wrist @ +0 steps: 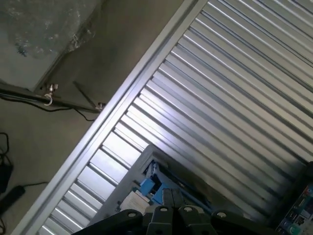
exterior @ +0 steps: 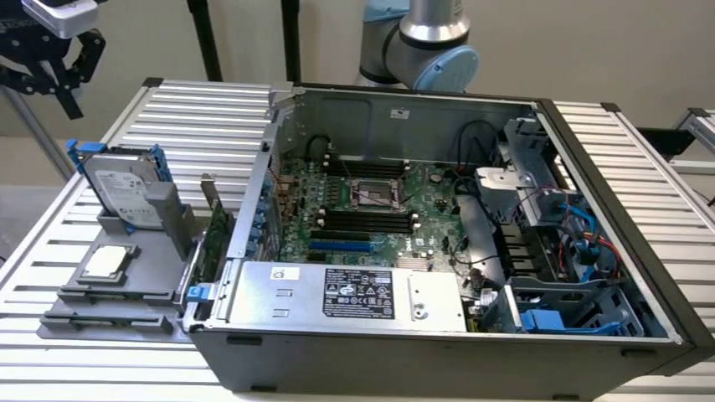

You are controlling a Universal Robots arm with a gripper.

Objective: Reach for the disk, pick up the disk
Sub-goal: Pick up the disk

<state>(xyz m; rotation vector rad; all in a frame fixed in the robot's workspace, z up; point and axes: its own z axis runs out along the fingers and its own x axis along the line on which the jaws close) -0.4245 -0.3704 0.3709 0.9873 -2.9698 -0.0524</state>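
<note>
Disk (exterior: 117, 191), silver-grey rectangular metal drive, white label, blue plastic bracket: upright on ribbed aluminium surface (exterior: 201, 109), exterior view's left of open dark-grey computer case (exterior: 447, 368), slotted in grey plastic holder (exterior: 151, 251). Black hand (wrist: 172, 198): fingers together, nothing held, above disk, apart.

Nothing legible in either view. The disk (exterior: 120, 191) has a white label (exterior: 115, 186) on its face: dark print is visible, but it's too small to read. The power supply (exterior: 280, 301) carries a black label (exterior: 359, 293) with white print and a few round marks. No word or number on it can be made out. There's a small pale sticker (exterior: 277, 272) near the supply's corner, unreadable. Another small white tag (exterior: 397, 111) sits on the back wall of the computer case (exterior: 447, 105), also unreadable. No brand name can be made out anywhere.
</note>
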